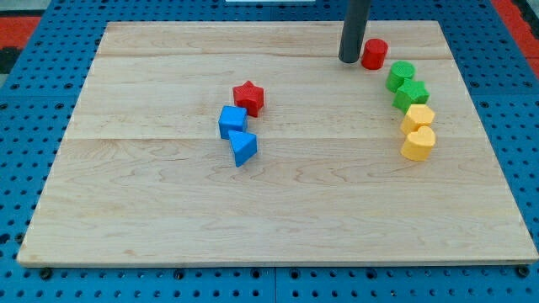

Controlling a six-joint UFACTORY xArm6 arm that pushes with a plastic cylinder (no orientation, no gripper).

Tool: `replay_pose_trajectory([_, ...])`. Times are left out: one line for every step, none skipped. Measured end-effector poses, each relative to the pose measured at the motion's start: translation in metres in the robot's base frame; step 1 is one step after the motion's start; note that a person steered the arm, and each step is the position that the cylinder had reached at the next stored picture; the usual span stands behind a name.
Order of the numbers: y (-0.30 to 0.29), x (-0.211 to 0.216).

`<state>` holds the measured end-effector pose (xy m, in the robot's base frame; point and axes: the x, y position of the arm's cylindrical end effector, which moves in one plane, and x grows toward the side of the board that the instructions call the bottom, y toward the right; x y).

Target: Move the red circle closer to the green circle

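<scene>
Item: pale wooden board on a blue pegboard surface. Contents, from the view's bottom to its top:

- Blue triangular block, touching a blue cube-like block above it.
- Yellow heart-shaped block, touching a yellow hexagonal block.
- Red star block, just above the blue pair.
- Green block (shape unclear), touching the green circle above it.
- Red circle, near the top edge, just up-left of the green circle, a slight gap between.
- My tip stood just left of the red circle; contact could not be told. The rod had no jaws and held nothing.
</scene>
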<state>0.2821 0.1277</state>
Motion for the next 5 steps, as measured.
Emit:
replay_pose_trajectory([0.022,-0.007])
replay_pose_trajectory([0.01,-0.026])
replay_pose_trajectory([0.021,-0.052])
replay_pose_trajectory([0.039,-0.045])
replay_pose_trajectory([0.041,-0.042])
